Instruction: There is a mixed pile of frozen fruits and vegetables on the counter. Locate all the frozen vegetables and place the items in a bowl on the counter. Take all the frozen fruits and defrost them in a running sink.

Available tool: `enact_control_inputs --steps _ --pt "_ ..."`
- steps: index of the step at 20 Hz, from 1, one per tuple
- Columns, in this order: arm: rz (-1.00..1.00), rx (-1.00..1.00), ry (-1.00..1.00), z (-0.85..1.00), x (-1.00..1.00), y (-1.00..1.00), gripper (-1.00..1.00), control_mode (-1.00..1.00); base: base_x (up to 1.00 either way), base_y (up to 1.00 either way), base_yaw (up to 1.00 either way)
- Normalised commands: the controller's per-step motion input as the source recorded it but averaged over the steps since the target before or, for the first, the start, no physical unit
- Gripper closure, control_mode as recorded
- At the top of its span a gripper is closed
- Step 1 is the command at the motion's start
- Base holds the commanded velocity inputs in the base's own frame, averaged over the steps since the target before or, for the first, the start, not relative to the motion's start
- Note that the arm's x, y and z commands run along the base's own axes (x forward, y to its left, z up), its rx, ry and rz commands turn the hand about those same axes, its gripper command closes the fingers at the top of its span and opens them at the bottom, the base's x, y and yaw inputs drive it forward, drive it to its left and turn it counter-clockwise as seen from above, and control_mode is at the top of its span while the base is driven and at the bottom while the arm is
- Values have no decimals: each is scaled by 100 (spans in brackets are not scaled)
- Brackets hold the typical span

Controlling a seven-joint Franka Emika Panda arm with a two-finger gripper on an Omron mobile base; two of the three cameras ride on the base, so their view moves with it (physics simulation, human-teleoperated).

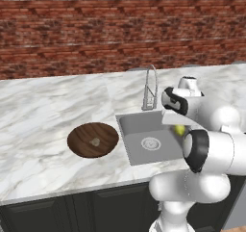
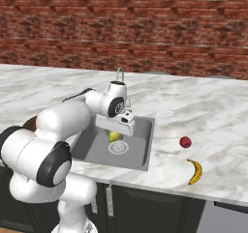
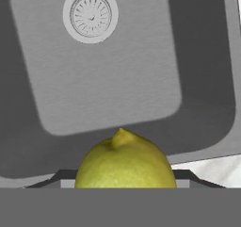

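A white marble counter [image 1: 43, 115] with grey veins runs below a red brick wall [image 1: 96, 29], above dark cabinets [image 2: 160, 208]. The grey steel sink [image 2: 94, 147] with its curved chrome faucet [image 1: 151, 89] sits beside a shallow dark wooden bowl [image 1: 81, 144] holding a pale beige lump [image 1: 95, 142]. The gripper [image 2: 116, 133] hangs over the basin, fingers closed on the yellow-green oval piece [image 3: 125, 162] — off to the side of the round drain [image 3: 90, 15]. The small red ball [image 2: 185, 141] and the curved yellow banana [image 2: 195, 171] lie on the marble, well apart from the sink.

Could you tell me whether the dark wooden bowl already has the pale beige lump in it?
Yes, the left base view shows the pale beige lump lying inside the bowl on the counter.
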Motion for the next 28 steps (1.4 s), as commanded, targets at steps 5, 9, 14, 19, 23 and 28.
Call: enact_control_inputs --steps 5,9,14,19,23,28 --pt "1 0 -4 5 -10 48 100 -100 0 0 0" --pt "2 0 -4 6 -8 48 100 -100 0 0 0" --pt "2 0 -2 17 0 48 100 -100 0 0 0" --pt "2 2 0 21 0 51 100 -100 0 0 0" --pt "2 1 -1 11 0 49 100 -100 0 0 0" --pt "0 3 -1 2 1 51 100 -100 0 0 0"
